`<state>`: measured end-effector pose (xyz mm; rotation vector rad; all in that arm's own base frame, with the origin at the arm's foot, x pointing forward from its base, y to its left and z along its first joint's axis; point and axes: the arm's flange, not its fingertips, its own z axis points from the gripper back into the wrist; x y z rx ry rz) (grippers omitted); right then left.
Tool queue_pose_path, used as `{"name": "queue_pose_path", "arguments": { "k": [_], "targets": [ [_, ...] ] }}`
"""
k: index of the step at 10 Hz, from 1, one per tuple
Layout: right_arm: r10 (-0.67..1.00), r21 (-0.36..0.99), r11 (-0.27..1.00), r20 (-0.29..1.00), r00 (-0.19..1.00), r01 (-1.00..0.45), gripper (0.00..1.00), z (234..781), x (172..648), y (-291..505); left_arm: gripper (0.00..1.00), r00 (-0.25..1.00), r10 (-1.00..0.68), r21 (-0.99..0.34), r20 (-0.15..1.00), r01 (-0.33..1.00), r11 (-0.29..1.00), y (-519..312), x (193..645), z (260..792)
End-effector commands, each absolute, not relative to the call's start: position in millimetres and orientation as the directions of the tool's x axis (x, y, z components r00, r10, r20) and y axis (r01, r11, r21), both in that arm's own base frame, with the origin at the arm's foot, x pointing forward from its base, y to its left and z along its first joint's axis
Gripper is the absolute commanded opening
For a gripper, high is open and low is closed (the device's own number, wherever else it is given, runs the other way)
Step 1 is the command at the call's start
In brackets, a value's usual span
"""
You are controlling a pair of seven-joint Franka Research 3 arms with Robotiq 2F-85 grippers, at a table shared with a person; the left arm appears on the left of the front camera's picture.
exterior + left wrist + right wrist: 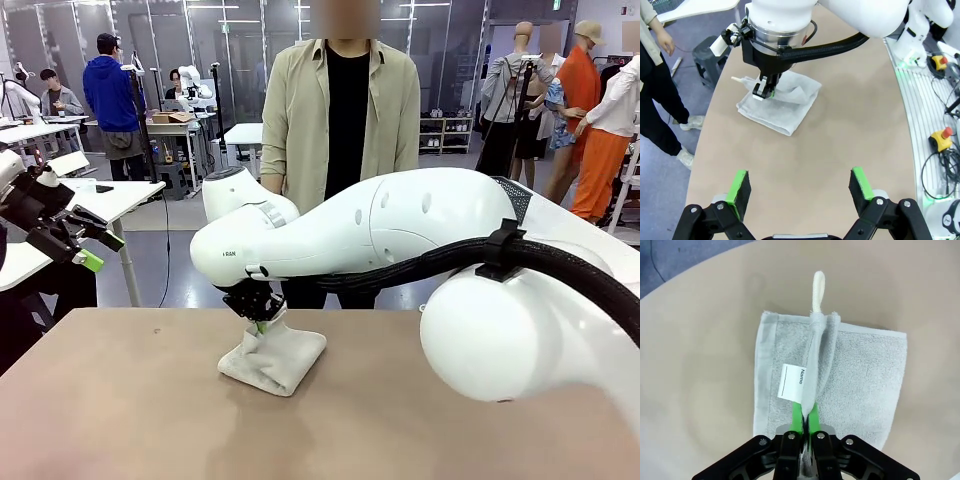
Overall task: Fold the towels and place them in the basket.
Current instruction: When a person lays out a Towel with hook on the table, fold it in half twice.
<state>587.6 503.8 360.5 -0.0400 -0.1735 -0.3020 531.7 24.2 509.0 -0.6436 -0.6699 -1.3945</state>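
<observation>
The towel (272, 358) lies near the middle of the surface (120, 410), a pale cream-white one already doubled over, with its hanging loop (818, 290) and a white name tag (791, 382) showing in the right wrist view. No basket can be made out in these views.

The step in hand looks like finishing a fold: a raised ridge of cloth along the towel's edge is pinched and the layer under it lies flat. To do it well, the robot would want to carry the ridge across so the edges meet squarely, lower it until it rests on the layer beneath, and only then let go, so the cloth does not spring back or bunch. The lower layer should not drag along the surface; a slow, low path would help. The loop is best left clear of the fold.

The left hand (800, 187) hovers over bare surface, well apart from the towel, its green pads (739, 186) spread wide and touching nothing.

The right hand (804, 422) is down on the towel, its pads almost together with the ridge of cloth pinched between them. The grip looks thin and close to the tag; whether it is starting to loosen cannot be told.
</observation>
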Motion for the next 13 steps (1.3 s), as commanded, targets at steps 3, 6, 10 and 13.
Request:
{"name": "queue_pose_path", "arguments": {
  "k": [3,6,10,13],
  "targets": [
    [-0.367,0.090,0.930,0.193,0.910,0.356,0.41,359,592,515,1.00,0.056,-0.661,-0.009,0.748,0.997,0.074,25,530,510],
    [-0.384,0.096,0.923,0.195,0.902,0.372,0.64,364,589,508,1.00,0.056,-0.661,-0.009,0.748,0.997,0.074,25,530,510],
    [-0.263,0.137,0.960,0.155,0.952,0.243,0.64,412,548,447,1.00,0.056,-0.661,-0.009,0.748,0.997,0.074,25,530,510],
    [-0.230,0.238,0.953,0.172,0.958,0.186,0.64,436,498,385,1.00,0.056,-0.661,-0.009,0.748,0.997,0.074,25,530,510]
  ]
}}
